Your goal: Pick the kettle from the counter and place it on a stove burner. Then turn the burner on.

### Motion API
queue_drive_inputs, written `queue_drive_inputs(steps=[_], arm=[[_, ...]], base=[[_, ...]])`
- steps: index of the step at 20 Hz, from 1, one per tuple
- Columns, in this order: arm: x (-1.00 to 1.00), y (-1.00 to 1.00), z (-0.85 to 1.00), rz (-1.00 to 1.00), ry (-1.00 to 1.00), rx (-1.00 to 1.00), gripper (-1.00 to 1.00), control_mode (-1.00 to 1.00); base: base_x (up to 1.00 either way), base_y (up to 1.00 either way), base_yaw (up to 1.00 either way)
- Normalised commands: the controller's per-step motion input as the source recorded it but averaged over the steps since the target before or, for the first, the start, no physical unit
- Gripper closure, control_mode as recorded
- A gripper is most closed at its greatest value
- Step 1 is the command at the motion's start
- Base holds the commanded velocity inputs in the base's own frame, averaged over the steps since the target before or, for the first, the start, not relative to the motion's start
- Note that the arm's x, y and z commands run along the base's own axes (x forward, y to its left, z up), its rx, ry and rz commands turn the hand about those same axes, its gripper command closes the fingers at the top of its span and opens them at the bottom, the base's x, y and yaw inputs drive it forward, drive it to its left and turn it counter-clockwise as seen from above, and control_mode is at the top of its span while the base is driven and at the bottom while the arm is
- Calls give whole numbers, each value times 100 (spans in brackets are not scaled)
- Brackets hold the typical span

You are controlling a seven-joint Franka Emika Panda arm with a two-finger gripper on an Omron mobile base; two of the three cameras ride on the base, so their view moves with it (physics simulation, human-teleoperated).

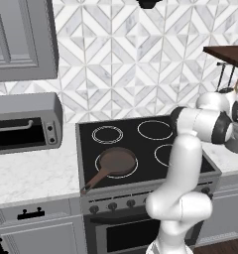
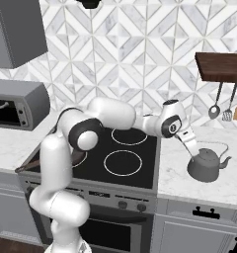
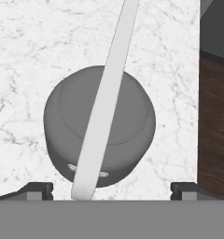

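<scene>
The white arm is reaching out from its base toward 3 o'clock in the right base view, ending in the gripper [image 2: 195, 156], which is hanging just above the kettle [image 2: 207, 167]. The kettle is sitting upright on the counter [image 2: 189, 190], just beside the right edge of the cooktop [image 2: 145, 148], with its spout pointing toward 3 o'clock and its thin wire handle arching over the lid. In the hand view the camera is looking straight down on the kettle [image 3: 128, 126], whose round grey body is lying between the 2 dark fingertips [image 3: 38, 189] at 7 and 5 o'clock; the pale handle is crossing the body as a band running from 12 o'clock to 7 o'clock. The jaws are standing spread wide, wider than the kettle body, and are gripping nothing; whether they are touching the handle cannot be told. A large single-ring burner [image 2: 122, 162] is lying at the near right of the cooktop, well apart from the kettle. In the left base view a brown frying pan [image 1: 113, 163] is resting on the near left burner, its long handle pointing toward 7 o'clock. A grey toaster oven [image 1: 23, 124] is standing on the counter at 9 o'clock of the cooktop. A dark wooden shelf [image 2: 221, 66] is hanging above the kettle, with at least 3 utensils dangling beneath it.
</scene>
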Motion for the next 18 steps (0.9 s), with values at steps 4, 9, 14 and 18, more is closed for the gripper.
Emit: queue_drive_inputs(steps=[4, 9, 14, 18], arm=[[16, -21, -12, 0, 0, 0, -100, -100], [20, -9, -9, -1, 0, 0, -100, -100], [1, -28, -15, -4, 0, 0, -100, -100], [0, -11, -11, -1, -5, -1, -100, -100]], base=[[0, 0, 0], [0, 0, 0], [0, 0, 0], [0, 0, 0]])
